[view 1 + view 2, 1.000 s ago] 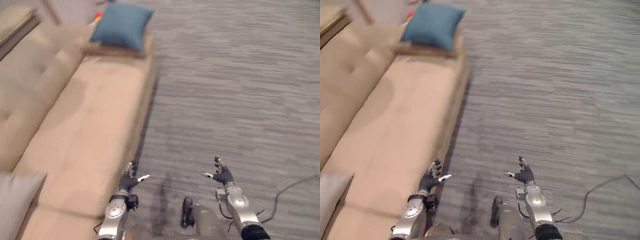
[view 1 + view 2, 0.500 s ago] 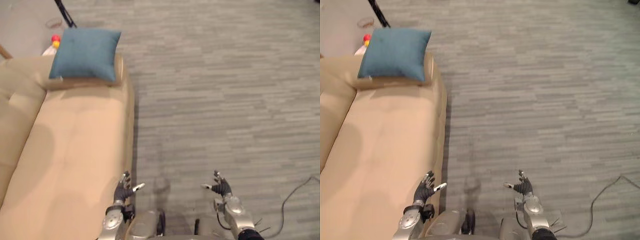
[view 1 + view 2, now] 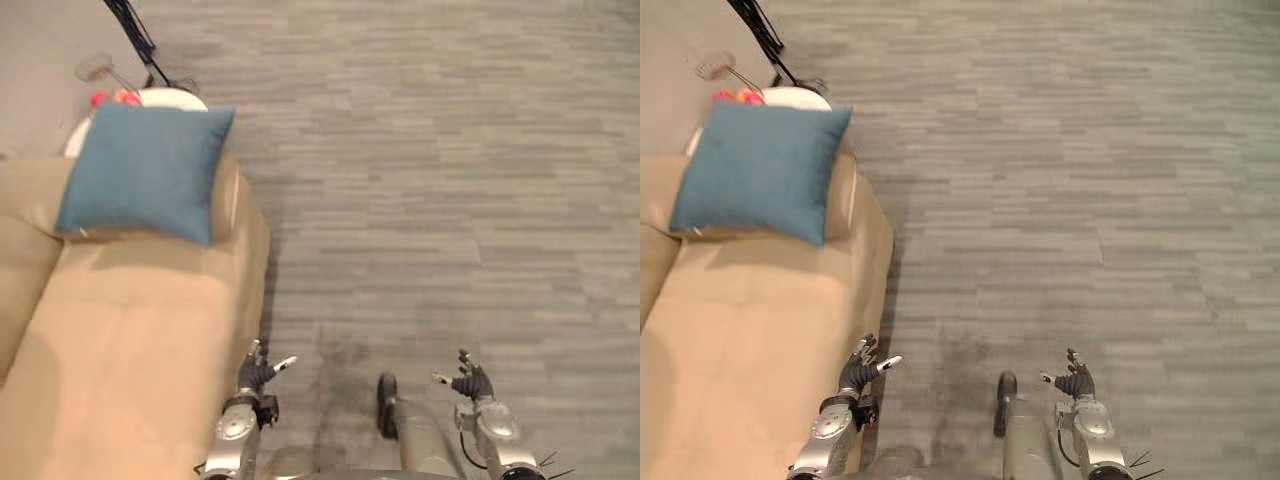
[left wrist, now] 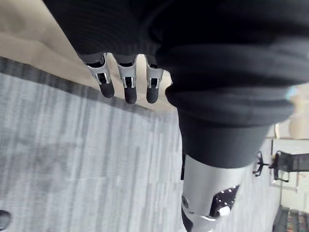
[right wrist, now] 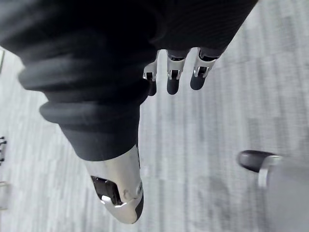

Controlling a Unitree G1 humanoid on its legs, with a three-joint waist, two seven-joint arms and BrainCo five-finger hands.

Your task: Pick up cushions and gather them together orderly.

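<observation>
A blue square cushion (image 3: 143, 171) lies on the arm end of a beige sofa (image 3: 110, 350), at the upper left of the eye views. My left hand (image 3: 257, 371) hovers low beside the sofa's front edge, far below the cushion, open and holding nothing. My right hand (image 3: 470, 383) hangs over the grey carpet at the lower right, also open and empty. The left wrist view has my fingers (image 4: 126, 88) relaxed over the sofa edge and carpet. In the right wrist view my fingers (image 5: 174, 77) hang relaxed above the carpet.
A round white side table (image 3: 165, 98) with small red things on it stands just behind the cushion. A black stand leg (image 3: 131, 26) slants across the upper left corner. Grey striped carpet (image 3: 450, 180) spreads over the right side.
The camera has shifted, so the cushion and sofa end sit lower and larger in the picture than before. Both hands stay low, open and empty.
</observation>
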